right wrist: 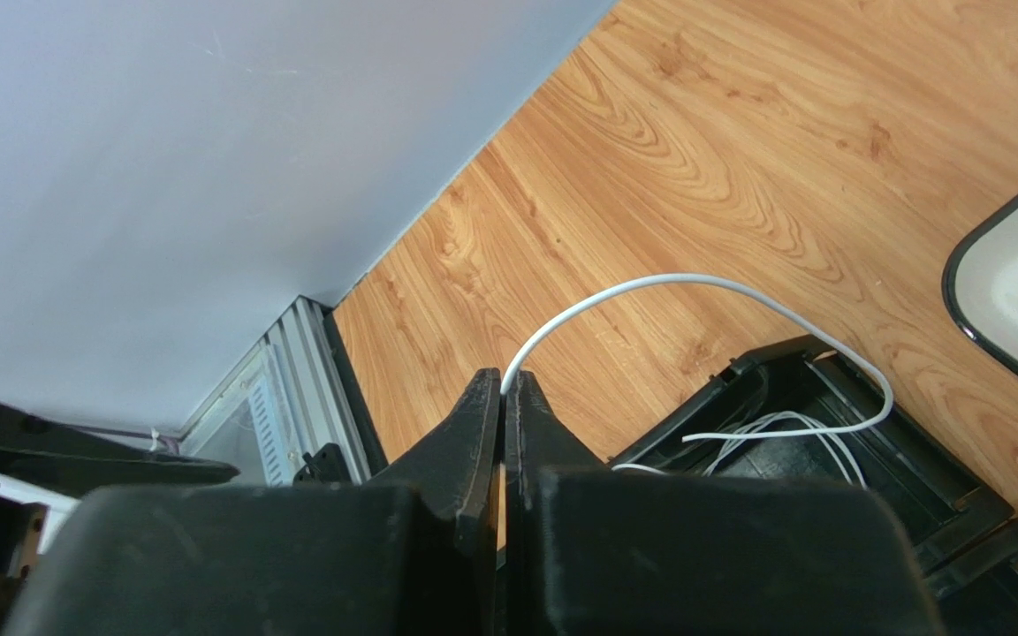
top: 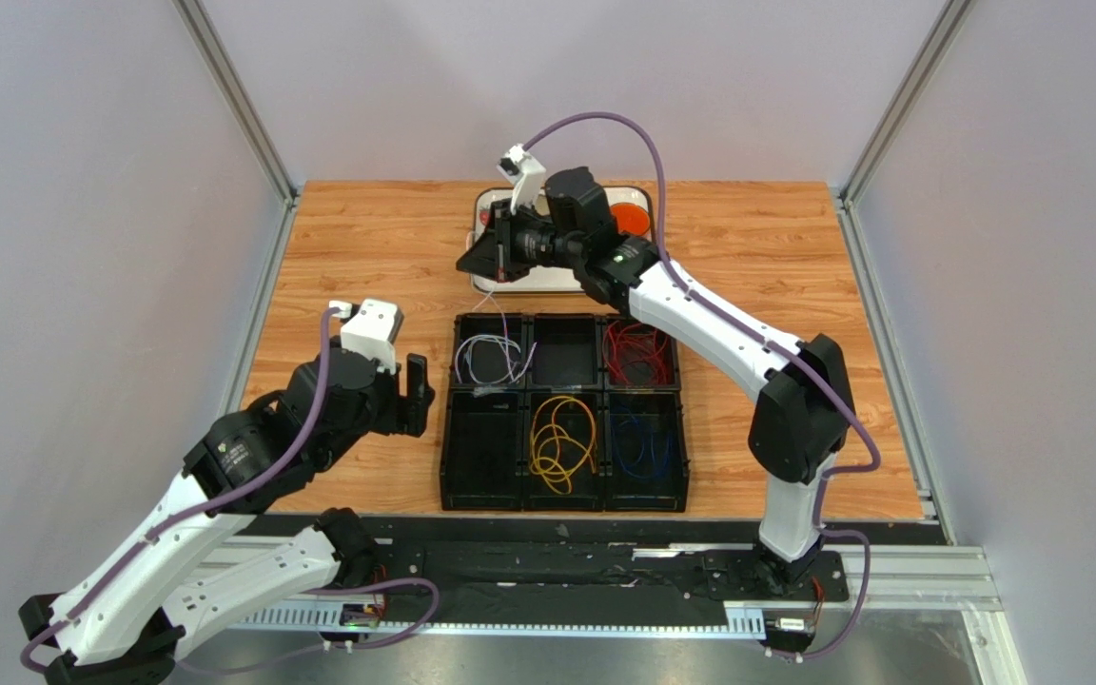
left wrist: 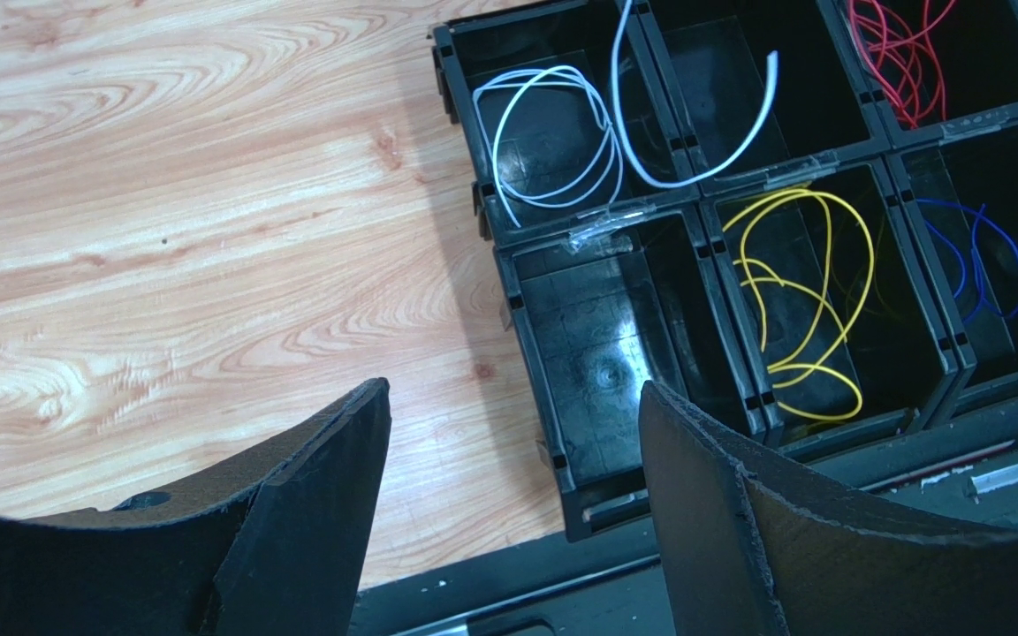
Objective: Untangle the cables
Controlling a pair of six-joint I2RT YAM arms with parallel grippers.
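Four colours of cable, six compartments: a black bin [top: 447, 428] sits on the table [top: 368, 243] between two robot arms. The right claw [right wrist: 503, 398], clamped on one white-grey cable [right wrist: 687, 280], holds it above the bin's far edge, and the strand arcs down into the far-left compartment. A red cable [top: 637, 353] lies far-right, a yellow cable [top: 563, 440] near-middle and a blue cable [top: 647, 443] near-right. The left claw [left wrist: 514, 398] hangs with fingers apart beside the bin's left side.

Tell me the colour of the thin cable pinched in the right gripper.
White. The thin white cable shows best in the right wrist view, leaving the right gripper.
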